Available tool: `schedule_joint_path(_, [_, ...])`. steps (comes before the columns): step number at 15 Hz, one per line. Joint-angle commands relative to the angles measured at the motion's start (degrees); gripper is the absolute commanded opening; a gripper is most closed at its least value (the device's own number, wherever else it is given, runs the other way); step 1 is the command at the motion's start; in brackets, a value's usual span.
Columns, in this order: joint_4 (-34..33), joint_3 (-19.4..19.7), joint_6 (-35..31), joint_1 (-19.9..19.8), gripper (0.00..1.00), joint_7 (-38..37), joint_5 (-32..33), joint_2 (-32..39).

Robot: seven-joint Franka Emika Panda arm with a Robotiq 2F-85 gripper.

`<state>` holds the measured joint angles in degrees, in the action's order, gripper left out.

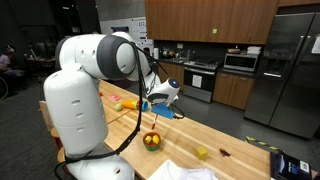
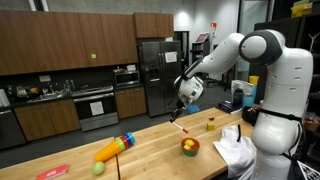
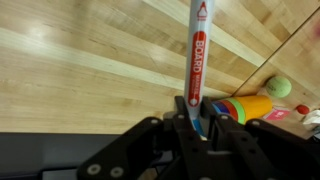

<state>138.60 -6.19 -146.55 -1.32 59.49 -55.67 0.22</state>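
Gripper [image 1: 163, 97] of black metal hangs well above the long wooden table [image 1: 225, 135] in an exterior view, apart from the small bowl of fruit [image 2: 189, 147]. In the wrist view it is clamped on a white marker with red lettering [image 3: 198, 60] that points out over the boards. A firm, square hold should stop the marker twisting.

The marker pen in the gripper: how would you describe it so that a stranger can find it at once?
Start at the long light wooden table and find the black gripper above it. Clamped in it is a slim white marker pen with a red label. Unlike the orange-yellow toy and the green ball lying nearby, it is thin, straight and gripped.
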Motion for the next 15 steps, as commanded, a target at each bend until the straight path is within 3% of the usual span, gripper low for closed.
schedule_joint_path(1, [0.9,2.0,1.4,0.9,0.05,0.6,-1.2,1.4])
schedule_joint_path(9, [3.0,1.5,1.1,1.1,0.05,3.6,-3.7,5.7])
schedule_joint_path(12, [4.3,1.1,-2.4,1.5,0.05,7.5,-7.0,5.5])
schedule_joint_path(15, [5.6,-0.5,-9.5,1.5,0.05,16.6,-13.2,4.6])
